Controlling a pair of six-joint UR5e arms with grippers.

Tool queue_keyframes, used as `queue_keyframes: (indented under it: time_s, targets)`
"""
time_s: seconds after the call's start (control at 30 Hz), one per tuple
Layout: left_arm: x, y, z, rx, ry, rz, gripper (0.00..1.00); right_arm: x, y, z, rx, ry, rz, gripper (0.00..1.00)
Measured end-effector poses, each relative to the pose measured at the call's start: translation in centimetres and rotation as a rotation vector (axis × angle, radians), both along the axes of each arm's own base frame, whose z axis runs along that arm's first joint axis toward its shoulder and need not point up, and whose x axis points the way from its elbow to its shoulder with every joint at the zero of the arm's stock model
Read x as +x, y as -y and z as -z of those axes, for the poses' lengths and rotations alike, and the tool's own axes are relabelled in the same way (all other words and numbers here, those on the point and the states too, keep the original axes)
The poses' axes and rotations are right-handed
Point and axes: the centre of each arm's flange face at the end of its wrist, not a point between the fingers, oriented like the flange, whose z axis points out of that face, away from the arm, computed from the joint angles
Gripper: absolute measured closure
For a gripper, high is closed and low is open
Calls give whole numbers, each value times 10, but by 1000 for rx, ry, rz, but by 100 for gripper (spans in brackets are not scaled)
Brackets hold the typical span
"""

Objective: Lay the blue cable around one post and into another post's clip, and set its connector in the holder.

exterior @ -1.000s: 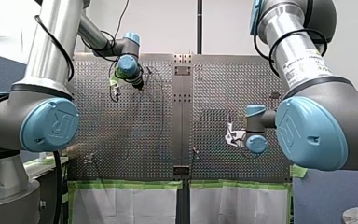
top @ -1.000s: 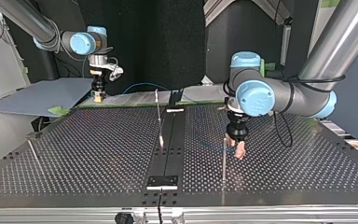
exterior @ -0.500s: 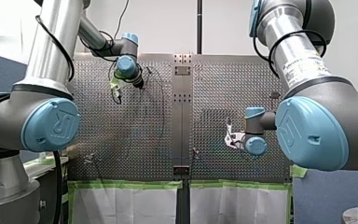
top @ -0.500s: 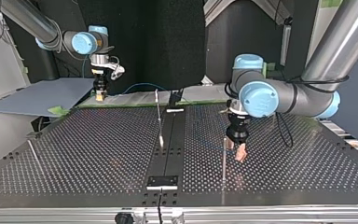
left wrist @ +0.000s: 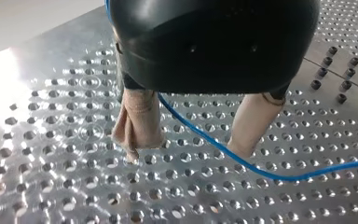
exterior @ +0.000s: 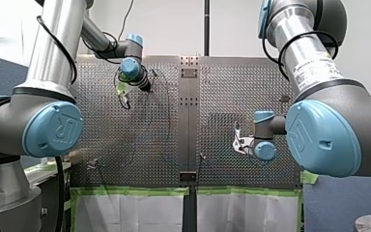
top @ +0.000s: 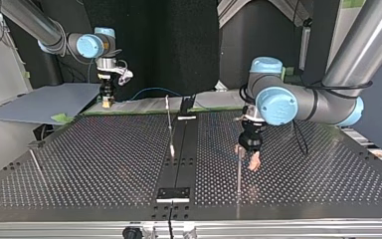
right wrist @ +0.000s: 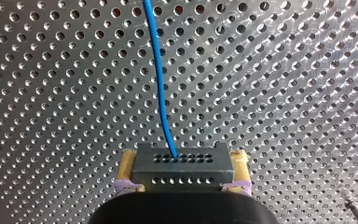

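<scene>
Blue cable (right wrist: 156,70) threads left tool's (left wrist: 186,151) spread beige pads (left wrist: 137,116); right tool (right wrist: 182,176) pinches its boxy perforated connector (right wrist: 182,163).

Strong glare blooming on the bench (left wrist: 9,79) beside my left hand (left wrist: 186,154), hole rims glinting evenly in the right wrist view, dark backdrop dimming the top view, front view sitting bright.

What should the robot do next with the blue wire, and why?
Probably shut my left gripper on the blue cable. Its fingers stand open with the cable running between them, and in the top view a post stands just beside it. My right gripper holds the connector, so a grip here would likely let the left arm lead the cable around that post.
</scene>
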Motion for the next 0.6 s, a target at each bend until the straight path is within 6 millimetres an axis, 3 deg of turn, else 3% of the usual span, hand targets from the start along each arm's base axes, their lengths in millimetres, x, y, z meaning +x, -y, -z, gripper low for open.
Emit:
queue_keyframes:
  time_s: [0.37, 0.6]
  targets:
    - [-9, -2, -6, -80, -28, -37, 0, 0, 0, 0, 0, 0, -1, 100]
    - [-22, 0, -21, -133, -40, -37, 0, 0, 0, 0, 0, -2, 1, 100]
